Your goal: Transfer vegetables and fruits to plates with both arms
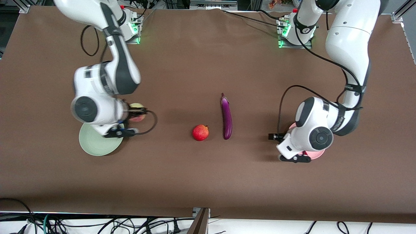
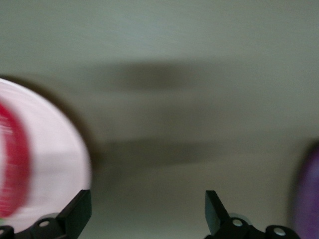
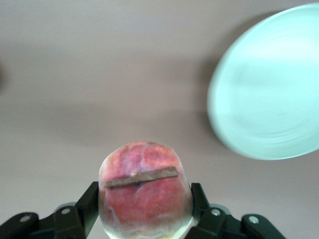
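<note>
My right gripper (image 3: 144, 201) is shut on the yellowish-pink peach (image 3: 144, 191) and holds it over the table beside the pale green plate (image 3: 269, 89). In the front view the peach (image 1: 136, 112) is by the green plate's (image 1: 96, 144) rim. My left gripper (image 2: 148, 209) is open and empty, over the table at the edge of the pink plate (image 2: 55, 159), on which the red chili (image 2: 12, 164) lies. The left arm's hand (image 1: 302, 143) covers most of the pink plate (image 1: 318, 154). The purple eggplant (image 1: 226, 117) and the red pomegranate (image 1: 200, 132) lie side by side mid-table.
The eggplant also shows at the edge of the left wrist view (image 2: 306, 194). A black cable (image 1: 152, 122) loops from the right wrist beside the peach. The brown table (image 1: 208, 182) runs wide between the plates and the front camera.
</note>
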Tool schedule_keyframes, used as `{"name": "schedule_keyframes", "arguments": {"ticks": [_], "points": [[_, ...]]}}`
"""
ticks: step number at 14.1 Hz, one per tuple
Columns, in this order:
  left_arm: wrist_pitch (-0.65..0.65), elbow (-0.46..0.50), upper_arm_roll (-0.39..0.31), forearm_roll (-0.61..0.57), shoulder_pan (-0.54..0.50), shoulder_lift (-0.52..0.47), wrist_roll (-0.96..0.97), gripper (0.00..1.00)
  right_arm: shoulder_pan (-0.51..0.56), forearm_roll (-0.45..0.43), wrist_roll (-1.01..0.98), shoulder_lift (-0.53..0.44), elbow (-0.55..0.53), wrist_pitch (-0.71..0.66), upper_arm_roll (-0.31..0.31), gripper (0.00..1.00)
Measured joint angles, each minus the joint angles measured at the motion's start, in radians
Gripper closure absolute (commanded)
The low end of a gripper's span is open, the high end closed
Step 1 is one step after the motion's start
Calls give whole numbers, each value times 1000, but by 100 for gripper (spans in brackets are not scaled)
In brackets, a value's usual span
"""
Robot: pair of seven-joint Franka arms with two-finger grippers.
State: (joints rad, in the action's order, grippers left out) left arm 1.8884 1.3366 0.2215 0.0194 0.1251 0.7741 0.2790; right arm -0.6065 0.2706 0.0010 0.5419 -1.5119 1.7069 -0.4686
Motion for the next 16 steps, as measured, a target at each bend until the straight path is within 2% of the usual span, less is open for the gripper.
{"name": "schedule_keyframes", "arguments": {"ticks": [2,5,7,8,9,10,14,15,16], "points": [[80,4,24,63,59,8,70,0,55,0,-85,8,-9,1,-36,78],[243,24,25,78,181,49,215,0,163,1,-166,43,-17,20,-39,78],[295,28,24,78,219,96,244,3,213,1,-187,87,-22,71,-38,78],[306,29,24,78,224,114,245,42,226,2,-190,113,-24,101,-37,78],[308,29,24,78,230,127,244,91,233,2,-190,137,-25,128,-37,78],[308,29,24,78,238,133,244,100,238,2,-190,156,-25,146,-37,78],[308,28,15,78,246,136,245,100,257,2,-190,207,-26,205,-37,77],[308,28,11,78,244,136,245,100,258,3,-190,215,-26,217,-37,73],[306,26,9,78,241,134,245,100,259,3,-190,222,-26,227,-37,51]]}}
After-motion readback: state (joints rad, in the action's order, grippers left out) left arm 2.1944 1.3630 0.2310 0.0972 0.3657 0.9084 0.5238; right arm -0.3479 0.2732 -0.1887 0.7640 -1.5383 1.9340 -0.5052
